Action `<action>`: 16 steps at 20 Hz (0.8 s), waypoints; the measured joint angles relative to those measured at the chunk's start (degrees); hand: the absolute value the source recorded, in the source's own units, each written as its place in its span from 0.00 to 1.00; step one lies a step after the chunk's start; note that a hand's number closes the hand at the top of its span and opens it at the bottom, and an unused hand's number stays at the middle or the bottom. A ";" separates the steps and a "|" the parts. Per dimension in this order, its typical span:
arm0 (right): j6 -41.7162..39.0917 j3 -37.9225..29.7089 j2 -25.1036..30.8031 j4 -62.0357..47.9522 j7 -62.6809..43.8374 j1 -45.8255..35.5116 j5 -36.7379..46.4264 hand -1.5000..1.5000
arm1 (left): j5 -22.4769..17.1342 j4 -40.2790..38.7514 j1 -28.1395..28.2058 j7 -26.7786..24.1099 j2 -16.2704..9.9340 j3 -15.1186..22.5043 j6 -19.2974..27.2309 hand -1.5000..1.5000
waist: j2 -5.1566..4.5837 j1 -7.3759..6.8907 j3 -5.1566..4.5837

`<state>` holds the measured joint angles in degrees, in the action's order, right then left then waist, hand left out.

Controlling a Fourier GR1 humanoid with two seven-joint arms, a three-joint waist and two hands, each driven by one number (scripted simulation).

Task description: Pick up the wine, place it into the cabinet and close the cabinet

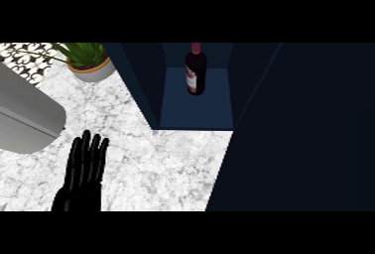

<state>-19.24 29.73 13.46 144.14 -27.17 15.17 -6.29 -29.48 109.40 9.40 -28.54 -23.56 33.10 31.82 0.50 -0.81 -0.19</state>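
Observation:
A dark wine bottle (195, 69) with a pale label stands upright inside the open dark blue cabinet (196, 111), near the back of its floor. The cabinet's door (300, 129) fills the right side of the view, swung out over the counter. My left hand (82, 173) rests open on the marble counter at the lower left, fingers straight and pointing away from me, far from the bottle. My right hand does not show anywhere in the view.
A potted green plant (89, 62) sits at the back left on the marble counter (161, 163). A large grey rounded appliance (26, 116) lies along the left edge, just beyond my left hand's fingertips.

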 measured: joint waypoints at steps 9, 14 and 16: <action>4.04 5.27 -5.48 -2.29 -7.08 -6.30 1.88 1.00 | -5.33 5.59 8.36 -2.49 -6.65 -7.29 -6.63 0.00 | 0.05 -1.16 -0.16; 10.35 12.06 -9.95 -5.63 -10.48 -13.32 3.61 1.00 | -8.93 8.11 12.33 -2.90 -10.47 -12.31 -10.91 0.00 | 0.07 -1.90 -0.18; 14.52 14.54 -10.74 -7.42 -11.10 -17.51 4.33 1.00 | -10.27 8.46 13.42 -3.02 -11.47 -14.06 -12.51 0.00 | 0.01 -2.00 -0.19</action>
<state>-4.72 44.27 2.72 136.72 -38.26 -2.33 -1.97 -39.75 117.85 22.81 -31.57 -35.03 19.04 19.31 0.51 -2.80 -0.38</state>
